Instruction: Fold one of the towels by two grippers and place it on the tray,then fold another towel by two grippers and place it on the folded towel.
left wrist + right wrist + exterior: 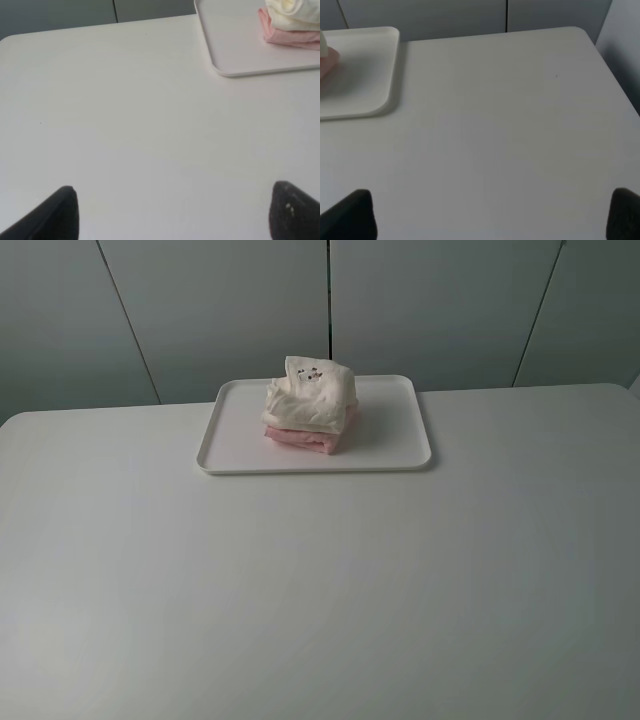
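Note:
The white tray (400,435) lies at the back middle of the table. On it rests the folded pink towel (300,439), and the folded cream-white towel (312,395) sits stacked on top of it. Neither arm shows in the exterior high view. In the left wrist view my left gripper (175,212) hangs open over bare table, with the tray (235,55), the pink towel (290,36) and the cream-white towel (292,12) far off. My right gripper (490,215) is open too, above bare table, with the tray (365,80) well away and a sliver of the pink towel (327,62) at the frame's edge.
A white table (320,580) fills the scene, with grey wall panels (220,310) behind its far edge. The table's far right corner (580,35) shows in the right wrist view.

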Available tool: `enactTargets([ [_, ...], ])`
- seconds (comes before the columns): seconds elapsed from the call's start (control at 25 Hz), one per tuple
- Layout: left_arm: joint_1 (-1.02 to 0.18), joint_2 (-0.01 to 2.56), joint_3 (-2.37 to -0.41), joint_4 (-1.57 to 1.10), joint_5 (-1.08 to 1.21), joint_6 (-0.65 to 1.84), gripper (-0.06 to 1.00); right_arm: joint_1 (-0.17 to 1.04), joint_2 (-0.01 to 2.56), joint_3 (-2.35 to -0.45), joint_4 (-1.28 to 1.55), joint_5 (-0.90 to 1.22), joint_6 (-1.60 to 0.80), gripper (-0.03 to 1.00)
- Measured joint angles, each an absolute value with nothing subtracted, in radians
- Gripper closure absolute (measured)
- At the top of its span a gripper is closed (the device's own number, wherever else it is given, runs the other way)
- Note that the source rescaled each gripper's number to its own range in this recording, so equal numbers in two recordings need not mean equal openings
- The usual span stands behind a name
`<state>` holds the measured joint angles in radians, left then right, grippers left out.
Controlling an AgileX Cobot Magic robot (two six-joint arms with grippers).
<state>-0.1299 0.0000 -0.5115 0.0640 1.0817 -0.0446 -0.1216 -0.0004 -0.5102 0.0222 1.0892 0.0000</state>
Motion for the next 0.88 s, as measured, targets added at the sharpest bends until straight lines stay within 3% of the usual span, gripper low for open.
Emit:
enactTargets([
  [0.32, -0.123, 0.000, -0.512, 0.064, 1.082, -0.046, -0.04, -0.121, 0.000, -0.510, 0.034, 1.089, -0.010, -0.03],
  [0.68, 0.079, 0.000, -0.512, 0.058, 1.082, -0.049, -0.04, -0.119, 0.000, -0.510, 0.036, 1.089, -0.012, -0.03],
  [0.88, 0.096, 0.000, -0.512, 0.050, 1.082, -0.046, -0.04, -0.071, 0.000, -0.510, 0.036, 1.089, -0.016, -0.03],
])
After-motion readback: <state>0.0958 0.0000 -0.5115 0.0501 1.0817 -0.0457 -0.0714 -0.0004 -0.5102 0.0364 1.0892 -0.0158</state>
